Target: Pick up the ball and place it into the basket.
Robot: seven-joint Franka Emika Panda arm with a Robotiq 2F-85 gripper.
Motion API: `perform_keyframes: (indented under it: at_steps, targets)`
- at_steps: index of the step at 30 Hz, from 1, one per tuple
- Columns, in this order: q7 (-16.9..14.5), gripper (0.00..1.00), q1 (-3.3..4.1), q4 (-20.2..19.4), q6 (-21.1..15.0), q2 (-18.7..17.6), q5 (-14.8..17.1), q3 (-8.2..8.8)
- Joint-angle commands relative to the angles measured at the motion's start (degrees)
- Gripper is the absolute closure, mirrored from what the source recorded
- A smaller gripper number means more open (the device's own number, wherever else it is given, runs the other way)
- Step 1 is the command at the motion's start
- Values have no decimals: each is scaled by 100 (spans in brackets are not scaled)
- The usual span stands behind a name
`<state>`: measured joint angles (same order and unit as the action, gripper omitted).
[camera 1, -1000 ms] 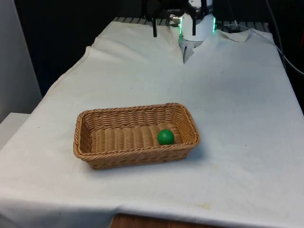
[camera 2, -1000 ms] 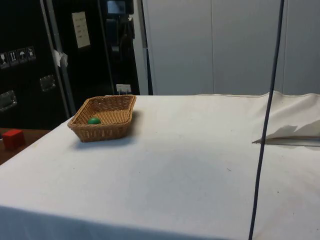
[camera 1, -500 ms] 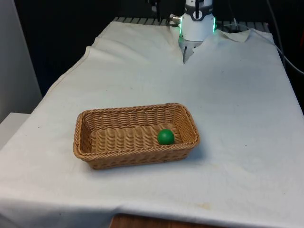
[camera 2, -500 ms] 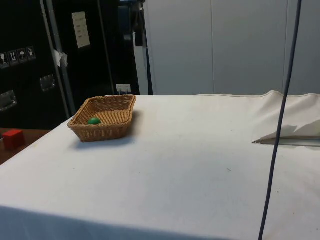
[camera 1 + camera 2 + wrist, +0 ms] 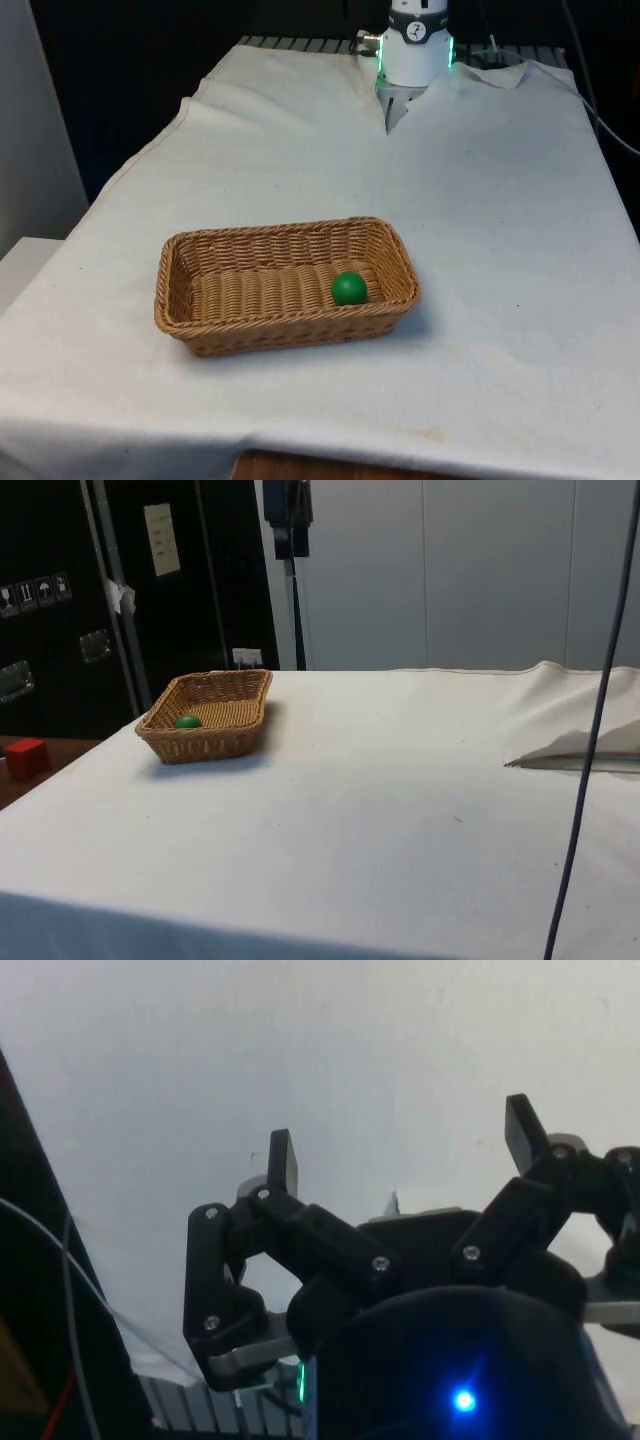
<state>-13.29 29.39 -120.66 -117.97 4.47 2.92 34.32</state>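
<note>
Item 1, basket (image 5: 285, 285): you have a rectangular woven wicker tray, tan, standing flat on the tabletop (image 5: 500, 200), towards the front view's left of centre and near the camera-side edge. Its long side runs across the front view. In the side view the basket (image 5: 207, 716) stands near the far left corner of the white cloth, with dark cabinets behind it.

Item 2, ball (image 5: 349, 288): you have one small green ball lying inside the basket, on its woven floor, at the end towards the front view's right and close against the near wall. In the side view the ball (image 5: 187, 721) shows just above the basket's near rim. Nothing else lies in the basket.

Item 3, hand (image 5: 400, 1145): you see it in the wrist view with its two black fingers (image 5: 283, 1165) spread wide apart and nothing between them; past them lies plain white cloth. It touches neither ball nor basket.

Item 4, red block (image 5: 25, 757): in the side view, off the tabletop, at the picture's left edge.
</note>
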Motion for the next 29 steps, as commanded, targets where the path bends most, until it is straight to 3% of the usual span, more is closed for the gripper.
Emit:
perform_keyframes:
  at_steps: [1,15,29]
  targets:
    - [103,0,-6,-92,6,132,-126,-29]
    - [281,0,-17,-630,34,716,-269,-195]
    - [275,0,0,-682,34,751,-189,-218]
